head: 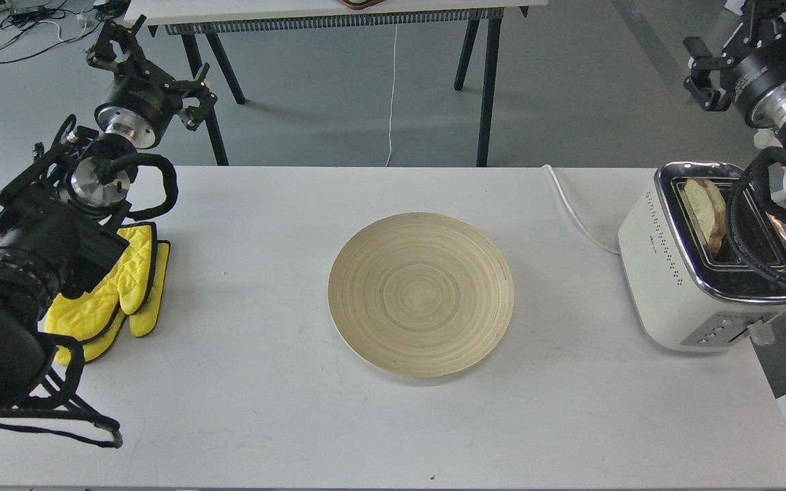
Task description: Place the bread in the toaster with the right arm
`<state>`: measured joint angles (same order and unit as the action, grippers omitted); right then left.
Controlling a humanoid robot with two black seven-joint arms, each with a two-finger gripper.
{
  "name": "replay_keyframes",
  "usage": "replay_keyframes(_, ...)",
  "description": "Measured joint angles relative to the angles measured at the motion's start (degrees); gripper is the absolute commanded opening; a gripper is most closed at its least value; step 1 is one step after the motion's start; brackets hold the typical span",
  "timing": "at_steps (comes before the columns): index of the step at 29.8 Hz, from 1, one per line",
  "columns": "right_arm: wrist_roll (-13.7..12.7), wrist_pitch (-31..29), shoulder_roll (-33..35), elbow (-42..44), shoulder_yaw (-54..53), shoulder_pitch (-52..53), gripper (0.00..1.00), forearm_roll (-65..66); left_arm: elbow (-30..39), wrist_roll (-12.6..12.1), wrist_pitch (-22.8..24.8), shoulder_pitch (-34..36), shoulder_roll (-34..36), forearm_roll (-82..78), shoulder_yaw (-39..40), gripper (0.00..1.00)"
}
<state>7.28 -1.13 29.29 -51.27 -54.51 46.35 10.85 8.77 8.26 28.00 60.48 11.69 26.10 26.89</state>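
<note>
The bread stands on edge in the left slot of the cream-white toaster at the table's right end, with its crusted top sticking out above the chrome top. My right arm is raised above and behind the toaster. Its gripper reaches the frame's top edge, empty and well clear of the bread, with the fingers partly cut off. A black cable loop from this arm hangs in front of the toaster's right slot. My left gripper is held up at the far left, empty, fingers apart.
A round wooden plate lies empty at the middle of the white table. Yellow oven mitts lie at the left under my left arm. The toaster's white cord runs over the table's back edge.
</note>
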Motion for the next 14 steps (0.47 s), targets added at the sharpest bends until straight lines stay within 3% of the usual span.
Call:
replay_keyframes(7, 0.19, -5.77, -9.71, 11.42, -7.43, 0.83, 1.0, -2.04, 0.0, 0.0, 0.0, 0.0, 0.0, 0.06, 0.03, 1.0)
replay_keyframes(14, 0.84, -11.4, -12.77, 16.68, -9.29, 2.53, 1.0, -1.95, 0.0, 0.0, 0.0, 0.0, 0.01, 0.07, 0.08, 1.0)
